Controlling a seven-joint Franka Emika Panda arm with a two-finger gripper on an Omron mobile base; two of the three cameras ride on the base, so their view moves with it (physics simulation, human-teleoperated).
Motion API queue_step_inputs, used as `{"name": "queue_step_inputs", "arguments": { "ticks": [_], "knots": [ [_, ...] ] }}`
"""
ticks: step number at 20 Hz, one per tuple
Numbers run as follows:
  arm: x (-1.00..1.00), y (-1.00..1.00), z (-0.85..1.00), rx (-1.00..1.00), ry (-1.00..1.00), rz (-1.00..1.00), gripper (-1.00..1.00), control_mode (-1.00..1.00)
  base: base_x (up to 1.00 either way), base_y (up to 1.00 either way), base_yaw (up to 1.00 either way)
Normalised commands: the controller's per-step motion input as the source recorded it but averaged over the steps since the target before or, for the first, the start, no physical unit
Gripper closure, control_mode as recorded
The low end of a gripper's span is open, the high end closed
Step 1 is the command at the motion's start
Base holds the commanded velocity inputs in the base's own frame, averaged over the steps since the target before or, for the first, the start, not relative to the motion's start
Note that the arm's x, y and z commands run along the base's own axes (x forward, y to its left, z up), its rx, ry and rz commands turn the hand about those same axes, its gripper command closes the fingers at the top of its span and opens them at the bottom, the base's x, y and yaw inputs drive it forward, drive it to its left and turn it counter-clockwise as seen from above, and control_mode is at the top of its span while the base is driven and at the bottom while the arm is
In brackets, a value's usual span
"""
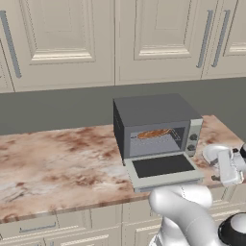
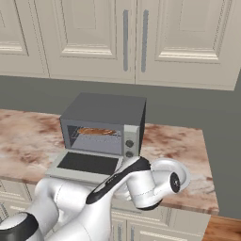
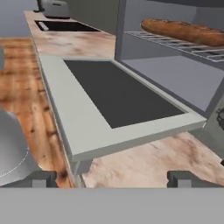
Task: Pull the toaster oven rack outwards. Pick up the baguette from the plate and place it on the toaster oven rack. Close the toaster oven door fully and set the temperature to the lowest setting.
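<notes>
The toaster oven (image 1: 153, 122) (image 2: 106, 122) stands on the counter with its door (image 1: 163, 169) (image 2: 87, 164) (image 3: 118, 100) folded down flat. Inside, the baguette (image 1: 153, 133) (image 2: 96, 132) (image 3: 183, 30) lies on the rack (image 3: 179, 43). Just right of the oven is the white plate (image 1: 211, 153) (image 2: 182, 170), with nothing on it. My gripper (image 3: 111, 177) (image 1: 229, 169) hovers low by the plate, beside the door's right edge and looking along the door. Its fingertips (image 3: 41, 178) stand far apart with nothing between them. The oven's knobs (image 1: 193, 137) (image 2: 130, 144) sit on the right of its front.
The marble counter (image 1: 57, 158) stretches wide to the oven's left and ends shortly right of the plate. Cream wall cabinets (image 1: 72, 38) hang above. In the hand view a cooktop (image 3: 65, 26) and a small appliance (image 3: 53, 7) lie far along the counter.
</notes>
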Motion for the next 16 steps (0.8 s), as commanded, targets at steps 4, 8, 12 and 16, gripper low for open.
{"name": "queue_step_inputs", "arguments": {
  "ticks": [4, 8, 12, 16],
  "knots": [
    [0.03, 0.18, -0.22, 0.00, -0.11, 0.02, -1.00, -1.00, 0.00, 0.00, 0.00],
    [0.00, 0.30, -0.11, 0.03, -0.16, 0.00, -1.00, -1.00, 0.00, 0.00, 0.00],
    [0.00, 0.44, -0.13, 0.00, -0.08, -0.01, -1.00, -1.00, 0.00, 0.00, 0.00],
    [0.01, 0.42, -0.19, 0.00, -0.01, 0.00, -1.00, -1.00, 0.00, 0.00, 0.00]
  ]
}}
